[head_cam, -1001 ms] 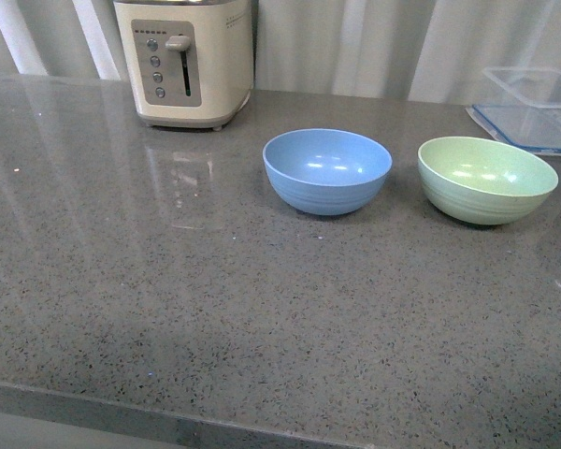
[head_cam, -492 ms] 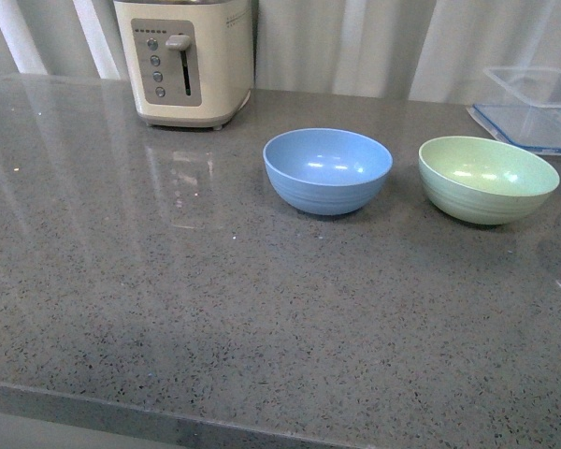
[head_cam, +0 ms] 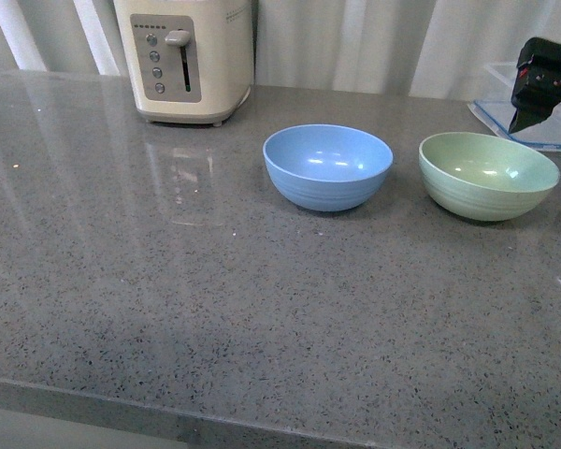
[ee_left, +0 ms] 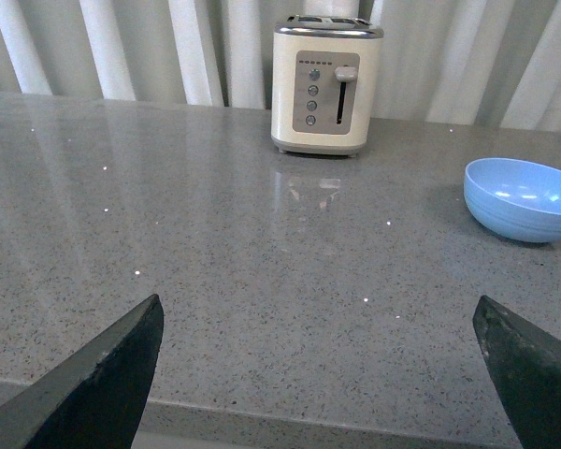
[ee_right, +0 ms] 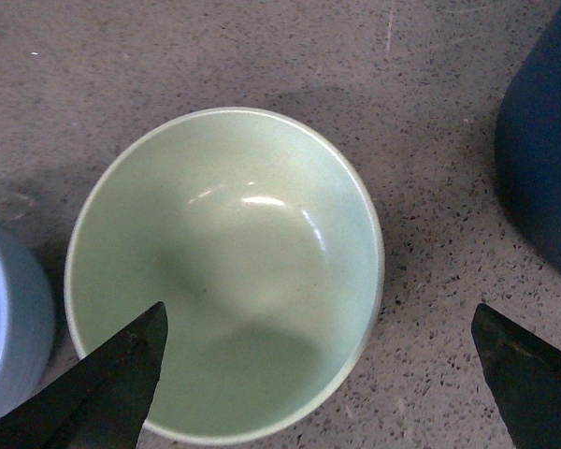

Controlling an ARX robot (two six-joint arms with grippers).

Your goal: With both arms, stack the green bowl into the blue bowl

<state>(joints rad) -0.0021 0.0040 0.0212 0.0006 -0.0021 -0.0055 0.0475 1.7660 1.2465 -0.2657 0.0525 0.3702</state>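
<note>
**Stack not yet begun: both bowls sitting apart, right gripper over the green one**

Speckled grey stone countertop [head_cam: 168,309] is carrying everything. Cream two-slot toaster [head_cam: 184,61] is standing at the back left. Clear plastic container on a blue base [head_cam: 547,137] is lying at the back right, partly hidden by the black right arm [head_cam: 540,82].

Light cornflower-blue round matte bowl [head_cam: 327,168] is sitting upright near the middle and is holding nothing. Pale mint-green round matte bowl [head_cam: 487,176] is sitting upright just to its right. The two are near each other but not touching, and both are resting on the counter.

Progress, as I am judging it: nothing is done. The green bowl is neither gripped nor lifted. Grasping, carrying across and lowering into the blue bowl are all remaining.

Right gripper [ee_right: 318,374] is hanging above the green bowl with its jaws spread wide, but narrower than the bowl's rim. It is holding nothing and touching nothing. A dark blue object [ee_right: 542,159] is showing beside the bowl; I cannot tell what it is.

Left gripper [ee_left: 323,374] is waiting over bare counter, well apart from the blue bowl. Its jaws are also spread wide and it is carrying nothing
</note>
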